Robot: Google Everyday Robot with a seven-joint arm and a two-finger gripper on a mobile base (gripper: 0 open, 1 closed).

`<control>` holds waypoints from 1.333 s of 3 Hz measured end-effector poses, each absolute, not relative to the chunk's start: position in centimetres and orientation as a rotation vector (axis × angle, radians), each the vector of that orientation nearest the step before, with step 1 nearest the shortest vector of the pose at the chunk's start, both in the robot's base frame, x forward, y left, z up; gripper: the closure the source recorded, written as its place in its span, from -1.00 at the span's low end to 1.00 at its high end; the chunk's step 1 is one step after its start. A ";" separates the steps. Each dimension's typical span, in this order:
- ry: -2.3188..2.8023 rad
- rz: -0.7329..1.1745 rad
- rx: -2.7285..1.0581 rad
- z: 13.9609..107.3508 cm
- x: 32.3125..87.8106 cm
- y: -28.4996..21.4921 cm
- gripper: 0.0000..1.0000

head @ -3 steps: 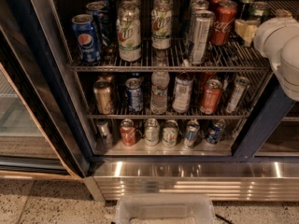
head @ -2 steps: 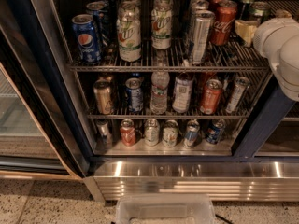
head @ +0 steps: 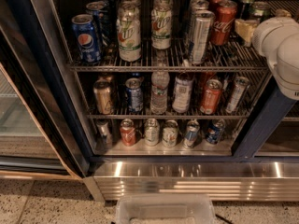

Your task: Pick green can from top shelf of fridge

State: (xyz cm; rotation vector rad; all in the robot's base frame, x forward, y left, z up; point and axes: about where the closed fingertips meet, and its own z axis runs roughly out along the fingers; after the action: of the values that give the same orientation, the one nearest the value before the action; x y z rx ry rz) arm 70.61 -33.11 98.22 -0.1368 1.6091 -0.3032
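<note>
The fridge (head: 46, 73) stands open in front of me. Its top shelf (head: 163, 68) holds rows of drinks. A dark green can (head: 259, 10) with a silver lid stands at the far right of that shelf, behind and to the right of the red Coca-Cola can (head: 223, 22). Another dark green can (head: 245, 0) stands further back. My gripper (head: 245, 30) reaches in from the right on its white arm (head: 280, 45). It sits just in front of the nearer green can, at about can height. The arm hides the shelf's right end.
Blue Pepsi cans (head: 87, 38), two 7UP cans (head: 129, 34) and a tall silver can (head: 200, 36) fill the shelf's left and middle. Two lower racks hold more cans and bottles. The glass door (head: 18, 125) is at the left. A clear bin (head: 163, 210) sits on the floor.
</note>
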 end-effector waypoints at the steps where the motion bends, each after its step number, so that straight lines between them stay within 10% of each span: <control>1: 1.609 -0.303 -0.137 98.2 70.6 -33.1 -0.36; 3: 1.620 -0.311 -0.156 97.7 72.5 -31.7 -0.22; 4: 1.620 -0.311 -0.156 97.7 72.5 -31.7 0.17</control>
State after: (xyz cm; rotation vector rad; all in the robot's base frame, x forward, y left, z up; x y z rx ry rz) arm 72.51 -31.74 97.73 -0.1562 1.6196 -0.3114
